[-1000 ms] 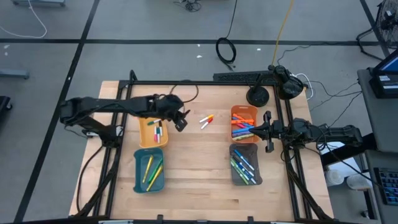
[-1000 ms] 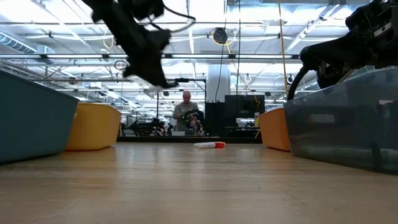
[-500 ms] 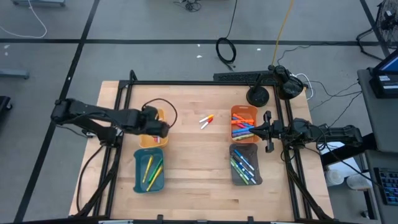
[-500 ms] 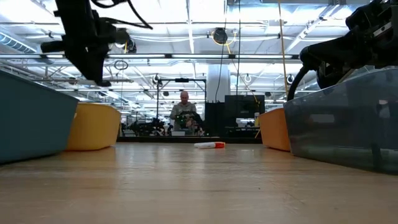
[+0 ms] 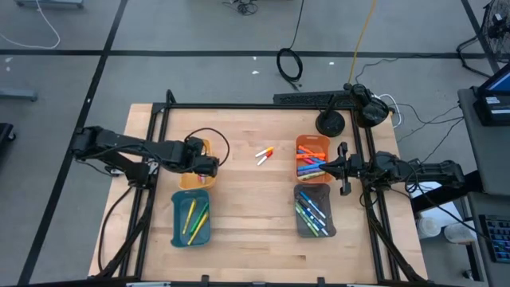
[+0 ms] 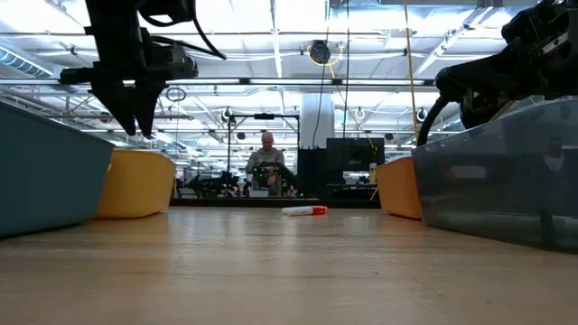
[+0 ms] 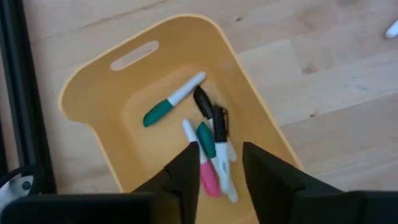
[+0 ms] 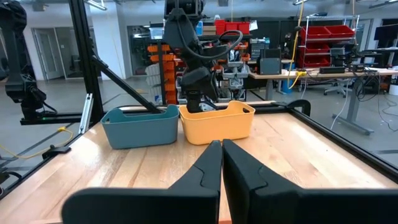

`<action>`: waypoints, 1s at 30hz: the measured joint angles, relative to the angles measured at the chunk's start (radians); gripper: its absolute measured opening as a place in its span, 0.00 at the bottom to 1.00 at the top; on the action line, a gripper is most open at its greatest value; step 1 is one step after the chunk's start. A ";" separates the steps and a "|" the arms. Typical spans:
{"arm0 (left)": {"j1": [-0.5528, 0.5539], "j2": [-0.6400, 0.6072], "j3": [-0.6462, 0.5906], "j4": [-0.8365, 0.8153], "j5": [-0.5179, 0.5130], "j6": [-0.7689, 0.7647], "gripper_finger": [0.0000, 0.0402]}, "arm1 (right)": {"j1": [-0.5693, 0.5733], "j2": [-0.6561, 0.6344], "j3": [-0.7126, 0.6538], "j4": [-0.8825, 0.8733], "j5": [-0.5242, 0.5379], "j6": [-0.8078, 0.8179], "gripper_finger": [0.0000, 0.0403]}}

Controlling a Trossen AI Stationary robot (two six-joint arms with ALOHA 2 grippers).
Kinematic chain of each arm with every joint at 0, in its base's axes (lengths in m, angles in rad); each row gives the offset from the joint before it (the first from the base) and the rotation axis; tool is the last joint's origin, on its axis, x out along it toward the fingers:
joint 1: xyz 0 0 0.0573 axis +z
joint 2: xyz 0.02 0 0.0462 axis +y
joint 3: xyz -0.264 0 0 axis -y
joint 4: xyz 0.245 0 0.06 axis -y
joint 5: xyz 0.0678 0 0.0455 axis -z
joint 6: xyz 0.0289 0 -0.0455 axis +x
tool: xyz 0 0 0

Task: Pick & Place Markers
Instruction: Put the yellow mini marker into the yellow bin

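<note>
My left gripper point(image 7: 219, 149) stands open above the yellow tray point(image 7: 93, 93) at the table's left and points down into it; nothing is between its fingers. Several markers point(image 7: 208, 140) lie on the tray's floor: a white one with a teal cap point(image 7: 171, 102), a black one, and teal and pink ones. In the low view the gripper point(image 6: 137, 128) hangs above the yellow tray's rim point(image 6: 135, 183). Two markers point(image 5: 264, 154) lie on the bare table near its middle. My right gripper point(image 5: 343, 169) waits, shut, level at the table's right by the orange tray point(image 5: 312, 159).
A teal tray point(image 5: 191, 218) with yellow and green markers stands near the yellow one. The orange tray and a grey tray point(image 5: 314, 210), both holding markers, stand at the right. A black frame point(image 5: 263, 106) borders the table. Beyond the far edge a person point(image 6: 268, 162) sits.
My left gripper has gone from near the table's middle toward its left edge, ending over the yellow tray. It has rolled and tipped from slanting to pointing down, and its fingers have opened.
</note>
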 joint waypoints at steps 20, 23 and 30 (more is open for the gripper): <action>0.058 0.038 0.059 0.948 0.076 1.147 0.46 | 0.000 0.000 0.000 0.000 0.000 0.000 0.01; 0.103 0.133 0.205 0.795 0.052 1.148 0.46 | 0.000 0.000 0.000 0.001 0.000 0.000 0.01; 0.218 0.435 0.550 0.513 0.099 1.178 0.46 | 0.000 0.000 0.000 0.001 0.000 0.000 0.01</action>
